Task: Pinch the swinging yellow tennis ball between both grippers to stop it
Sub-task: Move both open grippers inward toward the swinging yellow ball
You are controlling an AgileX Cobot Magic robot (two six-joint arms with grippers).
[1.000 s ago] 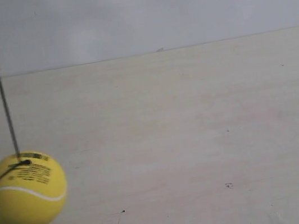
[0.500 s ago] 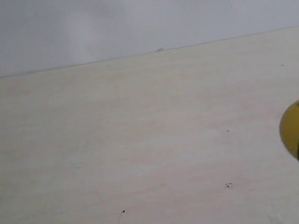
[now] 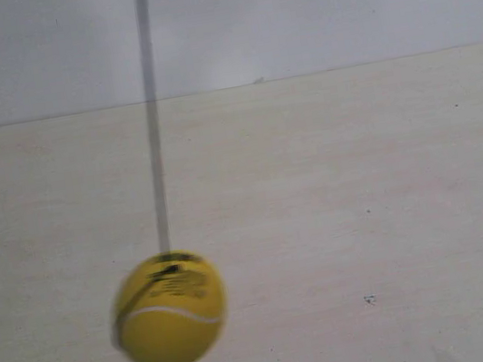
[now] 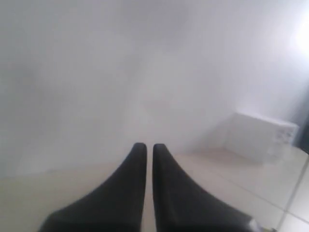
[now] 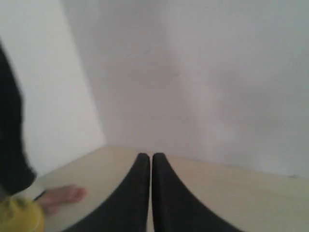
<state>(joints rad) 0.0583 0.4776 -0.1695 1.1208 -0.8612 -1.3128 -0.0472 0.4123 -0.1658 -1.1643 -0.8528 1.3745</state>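
With the yellow tennis ball [image 3: 169,314] hanging blurred on its string [image 3: 157,158] at the exterior view's lower left, the left gripper [image 4: 148,146] and right gripper [image 5: 150,155], both all but closed on nothing, should probably meet it from opposite sides at ball height.

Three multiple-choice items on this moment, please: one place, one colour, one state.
1. In the exterior view, the bright yellow felt tennis ball sits: A) lower left B) upper right C) dead centre.
2. Its curved seam is: A) red B) white C) blue.
3. The left gripper's matte-black wedge fingers are: A) spread wide B) clamped on the ball C) close together, empty.
A: it hangs low, left of middle. B: a white line crosses the yellow. C: only a thin gap, nothing in it.
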